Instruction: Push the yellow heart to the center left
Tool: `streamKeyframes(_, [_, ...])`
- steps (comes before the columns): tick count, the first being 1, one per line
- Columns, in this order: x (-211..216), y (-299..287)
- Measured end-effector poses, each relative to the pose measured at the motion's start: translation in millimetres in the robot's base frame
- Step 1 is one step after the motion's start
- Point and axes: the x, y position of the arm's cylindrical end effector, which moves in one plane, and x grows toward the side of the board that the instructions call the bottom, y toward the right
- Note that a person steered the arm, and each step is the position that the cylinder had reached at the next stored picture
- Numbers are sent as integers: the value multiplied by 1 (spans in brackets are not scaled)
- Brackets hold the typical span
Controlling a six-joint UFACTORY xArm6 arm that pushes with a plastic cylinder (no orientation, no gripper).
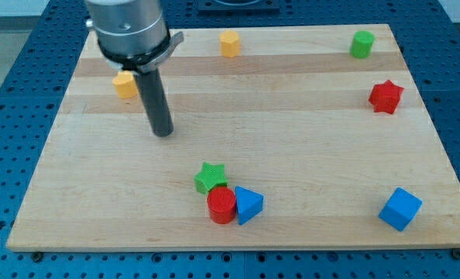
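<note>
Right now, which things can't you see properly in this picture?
1. Yellow block at the camera view's upper left: the dark rod covers its right side, so its shape is unclear.
2. Red cylinder block: it sits tight between the green star block and the blue triangle block, so contact can't be settled.
3. My tip shows; the arm above is cut off by the top edge.

Single camera view, raised, looking obliquely down across wooden board (292, 155); whole board in frame, blue perforated table (13, 93) bordering; arm's upper part cropped at view's top.
</note>
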Motion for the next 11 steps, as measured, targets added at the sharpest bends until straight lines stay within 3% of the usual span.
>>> streamKeyframes(3, [-192,-13])
streamKeyframes(4, [-200,-91])
streamKeyframes(5, [-200,-102])
streamKeyframes(6, [-192,-107])
streamKeyframes(9, [-93,-107])
streamKeyframes(11, [24,-33])
